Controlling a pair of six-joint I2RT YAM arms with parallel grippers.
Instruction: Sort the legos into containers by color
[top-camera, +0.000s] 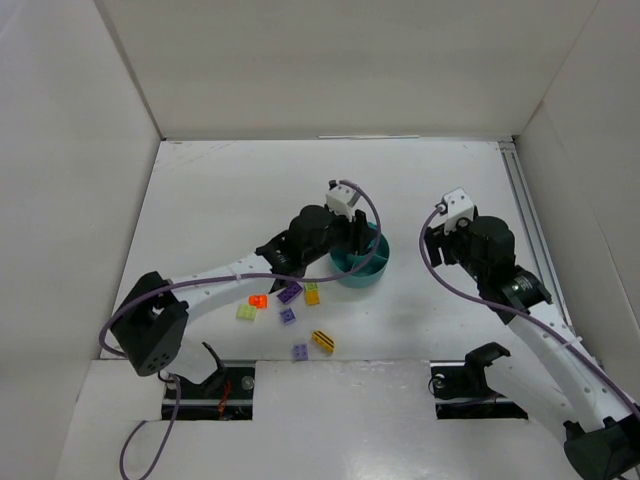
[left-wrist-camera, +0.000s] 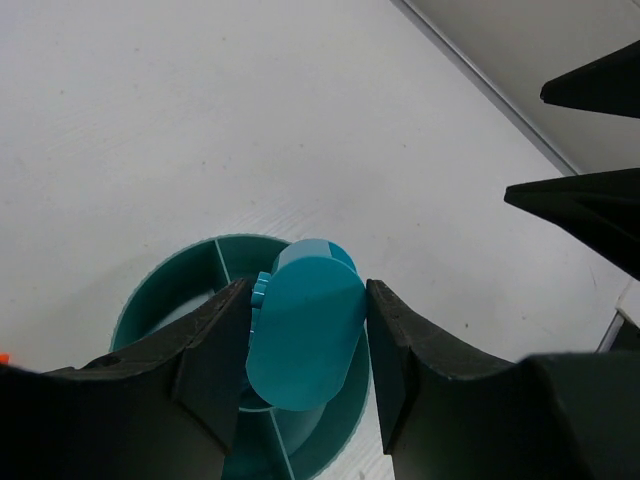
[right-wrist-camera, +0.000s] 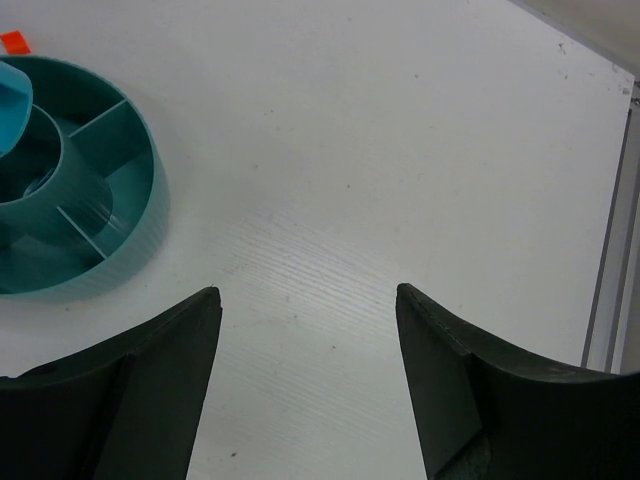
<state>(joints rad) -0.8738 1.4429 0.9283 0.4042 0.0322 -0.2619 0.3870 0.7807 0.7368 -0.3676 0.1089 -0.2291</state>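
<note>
Teal piece (left-wrist-camera: 305, 340) pinched by left tool (left-wrist-camera: 306, 300) over divided dish (left-wrist-camera: 170, 275); right tool (right-wrist-camera: 305, 295) spread.

A round teal plastic dish (top-camera: 366, 279), divided into wedge compartments, stands upright. Small translucent plastic bricks (top-camera: 288, 316), orange (top-camera: 258, 300), lime green (top-camera: 246, 312), purple (top-camera: 290, 293) and yellow (top-camera: 312, 295), lie scattered near it. A teal oval piece (left-wrist-camera: 305, 325) hangs over the dish.

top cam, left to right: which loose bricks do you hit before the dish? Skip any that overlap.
lime green brick → orange brick → purple bricks → yellow brick → yellow-and-black brick → teal dish
</note>
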